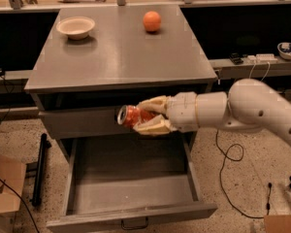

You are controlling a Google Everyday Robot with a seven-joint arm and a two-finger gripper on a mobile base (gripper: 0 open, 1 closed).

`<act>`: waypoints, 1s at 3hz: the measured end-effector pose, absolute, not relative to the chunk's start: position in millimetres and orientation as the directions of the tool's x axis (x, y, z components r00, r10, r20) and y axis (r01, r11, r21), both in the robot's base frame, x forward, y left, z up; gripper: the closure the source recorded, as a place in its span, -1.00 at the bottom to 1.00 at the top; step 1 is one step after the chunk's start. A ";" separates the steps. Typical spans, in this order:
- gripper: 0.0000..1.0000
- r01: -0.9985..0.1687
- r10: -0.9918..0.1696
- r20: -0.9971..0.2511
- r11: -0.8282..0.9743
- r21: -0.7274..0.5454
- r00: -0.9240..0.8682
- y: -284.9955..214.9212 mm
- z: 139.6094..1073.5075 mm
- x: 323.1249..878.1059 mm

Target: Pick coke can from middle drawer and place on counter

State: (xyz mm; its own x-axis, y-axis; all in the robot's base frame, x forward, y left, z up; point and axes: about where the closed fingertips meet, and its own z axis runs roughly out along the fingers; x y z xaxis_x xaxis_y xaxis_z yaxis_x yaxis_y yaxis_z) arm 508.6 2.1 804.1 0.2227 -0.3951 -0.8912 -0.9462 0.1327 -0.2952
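My gripper point(144, 115) is shut on the coke can point(131, 116), a red can with a silver end facing left, held on its side. It hangs in front of the closed upper drawer front, above the open middle drawer point(131, 188) and just below the counter's front edge. The middle drawer is pulled out and its grey inside shows nothing in it. The counter point(121, 52) is the flat grey top above the can. My white arm reaches in from the right.
A beige bowl point(75, 27) sits at the counter's back left and a round orange fruit point(152, 21) at the back middle. A cardboard box point(5, 188) stands on the floor at left. Cables lie on the floor at right.
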 end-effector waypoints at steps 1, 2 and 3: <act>1.00 -0.919 -0.446 -0.853 0.142 -0.368 0.272 -23.6 863.7 548.1; 1.00 -0.890 -0.434 -0.844 0.173 -0.421 0.314 -31.1 901.5 571.2; 1.00 -0.887 -0.438 -0.839 0.171 -0.430 0.322 -26.9 897.0 574.9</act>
